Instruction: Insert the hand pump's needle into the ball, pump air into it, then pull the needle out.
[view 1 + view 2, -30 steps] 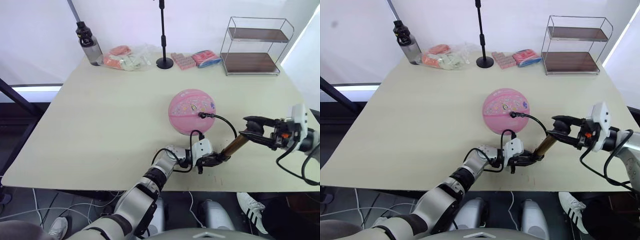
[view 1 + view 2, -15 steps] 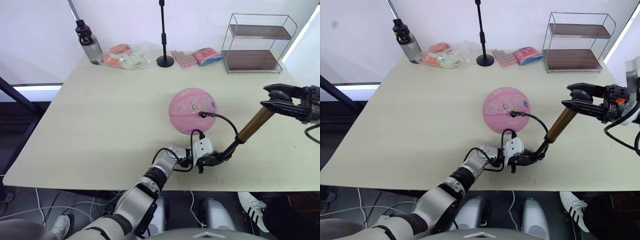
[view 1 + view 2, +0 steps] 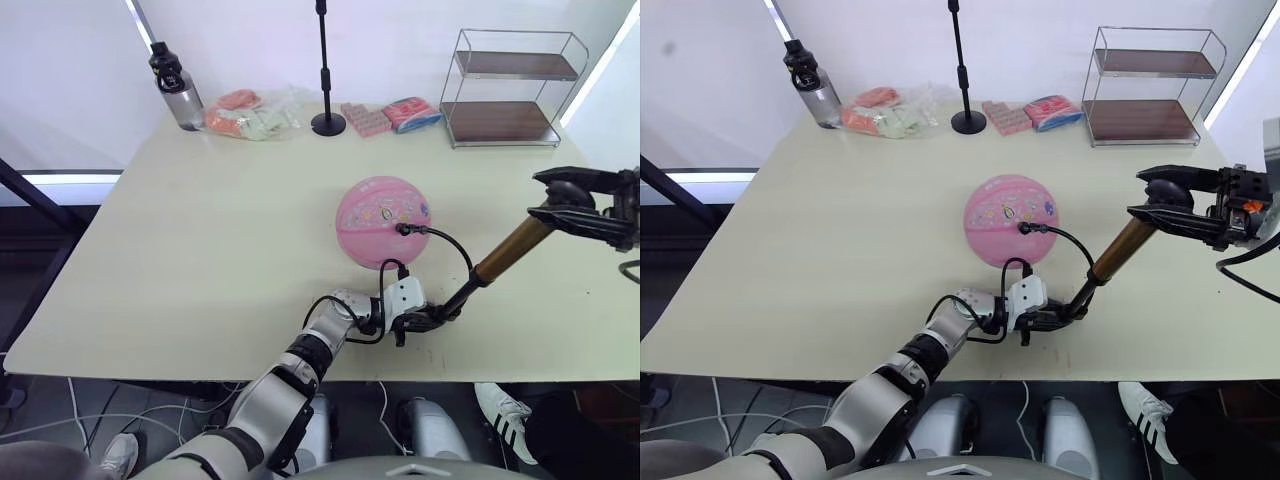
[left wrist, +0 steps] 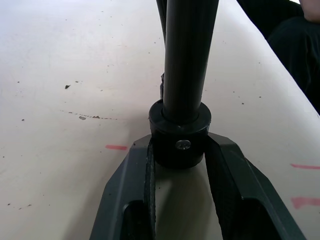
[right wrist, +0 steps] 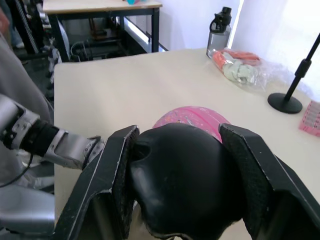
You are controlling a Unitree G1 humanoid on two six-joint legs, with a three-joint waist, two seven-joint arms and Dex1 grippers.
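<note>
The ball (image 3: 384, 221) is seen resting near the middle of the bench (image 3: 200, 230), its pink skin marked with small prints. A thin black hose (image 3: 450, 250) is plugged into the valve on the side of the ball facing the robot and curves over to the lower end of the hand pump (image 3: 492, 268). The needle itself cannot be made out where the hose meets the ball.

The hand pump is held tilted, its lower black cap close to the bench edge and its gold-bronze body rising toward the robot's right. The lower cap is clamped between the fingers of the left gripper (image 4: 179, 150), which lies low on the bench just in front of the ball. The black handle (image 5: 180, 180) at the upper end is gripped by the right gripper (image 5: 181, 165), its two fingers closed against either side of it, raised well above the bench.

At the far edge of the bench, a water bottle (image 3: 177, 86), a bag of packets (image 3: 252, 114), a black stand (image 3: 327, 70) and a wire shelf (image 3: 508, 92) are set.
</note>
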